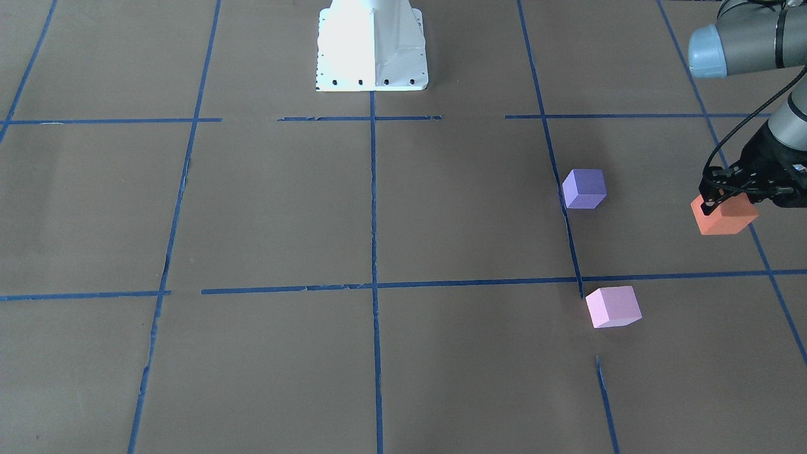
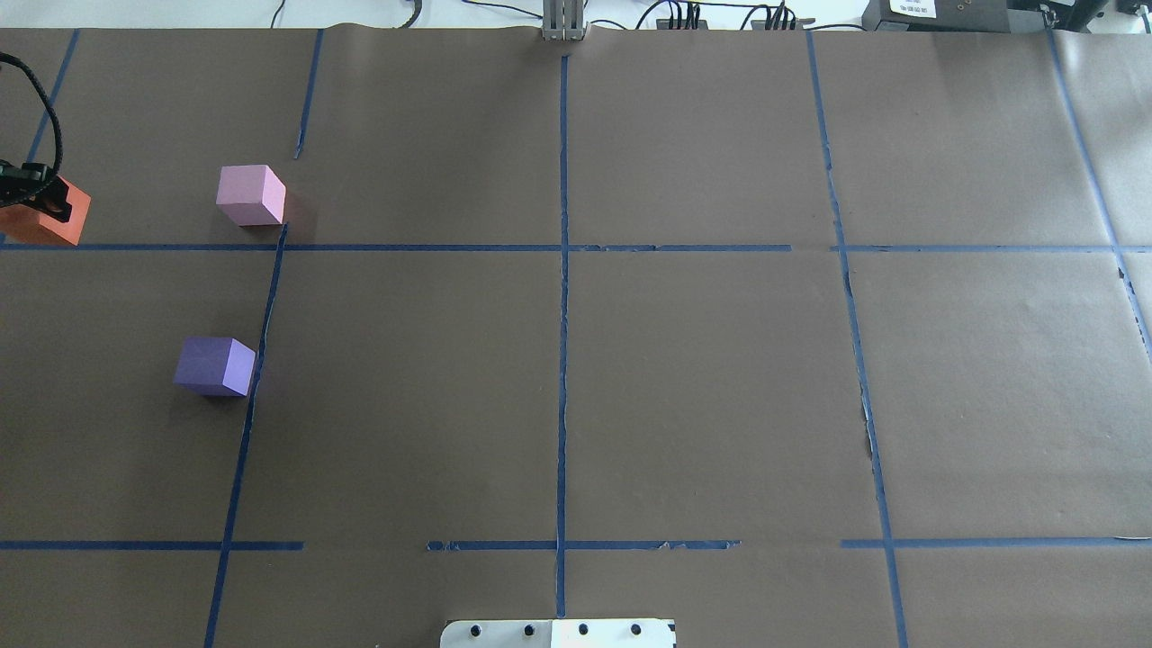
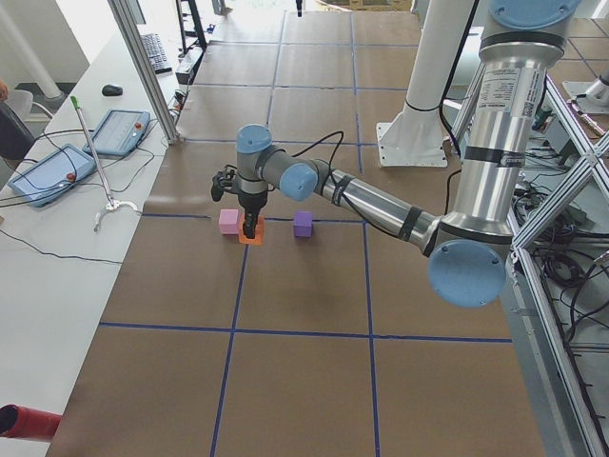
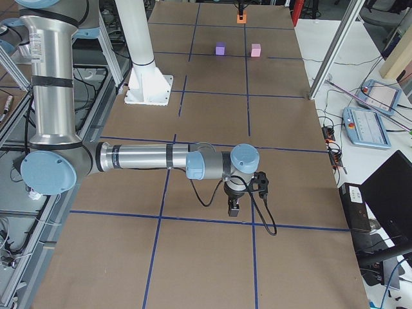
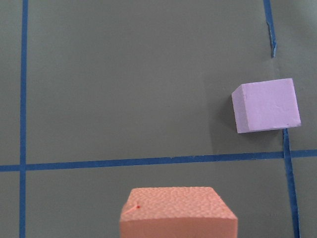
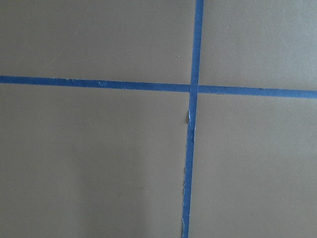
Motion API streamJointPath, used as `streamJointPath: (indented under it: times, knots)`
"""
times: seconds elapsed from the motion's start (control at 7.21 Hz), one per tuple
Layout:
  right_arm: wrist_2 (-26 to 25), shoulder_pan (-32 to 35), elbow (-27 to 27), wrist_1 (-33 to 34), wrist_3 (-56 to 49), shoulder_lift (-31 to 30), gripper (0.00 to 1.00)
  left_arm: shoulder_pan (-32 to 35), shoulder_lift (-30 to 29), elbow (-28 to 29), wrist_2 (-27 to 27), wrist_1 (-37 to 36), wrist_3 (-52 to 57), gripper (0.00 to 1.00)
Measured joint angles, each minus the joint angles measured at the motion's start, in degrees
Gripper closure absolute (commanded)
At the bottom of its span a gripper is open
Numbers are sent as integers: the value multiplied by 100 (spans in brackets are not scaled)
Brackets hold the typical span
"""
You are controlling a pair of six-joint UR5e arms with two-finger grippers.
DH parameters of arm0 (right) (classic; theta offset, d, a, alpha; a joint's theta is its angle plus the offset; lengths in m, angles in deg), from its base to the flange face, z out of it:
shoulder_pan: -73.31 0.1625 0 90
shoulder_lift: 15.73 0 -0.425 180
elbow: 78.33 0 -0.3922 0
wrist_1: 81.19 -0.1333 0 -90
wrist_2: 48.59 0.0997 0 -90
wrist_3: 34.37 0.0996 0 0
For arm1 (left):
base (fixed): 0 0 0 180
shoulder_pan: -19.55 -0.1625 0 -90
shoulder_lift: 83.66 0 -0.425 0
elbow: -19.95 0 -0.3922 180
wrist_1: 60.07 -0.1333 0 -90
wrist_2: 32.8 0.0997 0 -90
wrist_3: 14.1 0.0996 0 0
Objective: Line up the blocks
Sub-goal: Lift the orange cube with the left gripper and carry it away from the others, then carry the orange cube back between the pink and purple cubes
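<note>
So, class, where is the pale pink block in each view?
Front-facing: pale pink block lower right.
Overhead: block upper left.
Exterior left: block left of centre.
Exterior right: block top, right of centre.
Left wrist: block right side.
Right wrist: not in it.
Shared landmark: blue tape crossing at its corner.

Right gripper [image 4: 234,210] points down (orange block [image 4: 241,19], purple block [image 4: 220,48], pink block [image 4: 255,50] far off).

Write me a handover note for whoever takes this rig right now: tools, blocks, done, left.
Left tool: shut on the orange block, at the robot's far left; lifted or resting, unclear.
Right tool: far from the blocks; open or shut, cannot tell.
Purple block and pink block: free, apart from each other, on the robot's left side.
Done: no line yet.
Left: set all three in a row.
</note>
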Motion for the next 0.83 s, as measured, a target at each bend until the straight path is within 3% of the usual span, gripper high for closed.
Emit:
streamJointPath:
  times: [0.42, 0.83]
  knots:
    - [0, 0, 0, -2, 0, 0, 0, -113, -360, 581, -321, 252, -272, 76]
    - [0, 0, 0, -5, 0, 0, 0, -827, -835, 1017, -444, 627, -1167, 75]
